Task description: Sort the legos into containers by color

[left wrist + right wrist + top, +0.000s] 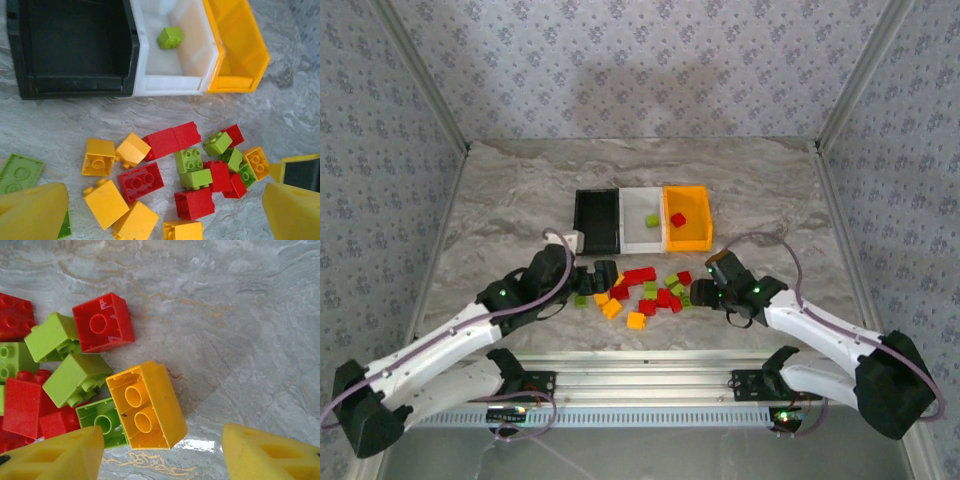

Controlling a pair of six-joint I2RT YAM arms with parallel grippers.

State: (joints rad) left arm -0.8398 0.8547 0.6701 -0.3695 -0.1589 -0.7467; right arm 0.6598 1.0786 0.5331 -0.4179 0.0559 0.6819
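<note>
The legos (640, 290) lie in a loose pile of red, lime green and orange-yellow bricks in front of the containers. The black bin (597, 218) holds nothing that I can see. One green brick (170, 37) lies in the white bin (638, 240), and one red brick (678, 220) in the orange-yellow bin (692, 238). My left gripper (162, 214) is open high above the pile's left half, over yellow and red bricks. My right gripper (162, 456) is open at the pile's right edge, straddling an orange-yellow brick (147, 405) that lies on its side.
Both arms reach in from the near edge and meet at the pile. Bare marble table (770, 200) extends right of the bins and behind them. A flat green plate (20, 172) lies at the pile's far left. Patterned walls enclose the table.
</note>
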